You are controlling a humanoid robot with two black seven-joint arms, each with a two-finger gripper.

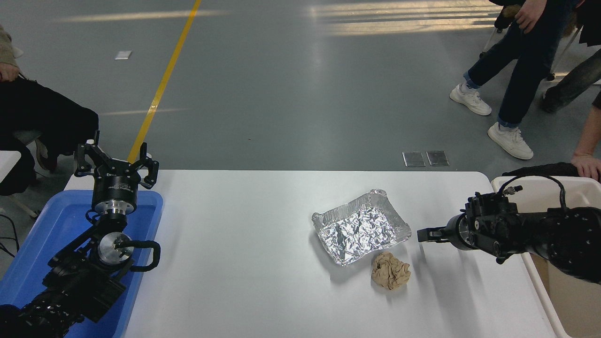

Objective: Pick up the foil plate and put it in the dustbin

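Overall surface: white table, bordered by a grey floor crossed by a yellow line.
Room: people's legs are seen far right.
Foil plate: crinkled silver, raised rim, placed right of centre, beside a tan paper ball.
Dustbin: cream, at the right edge.
Right gripper: just right of the plate, nothing held; finger state cannot be told.
Left gripper: parked over a blue tray, fingers spread.
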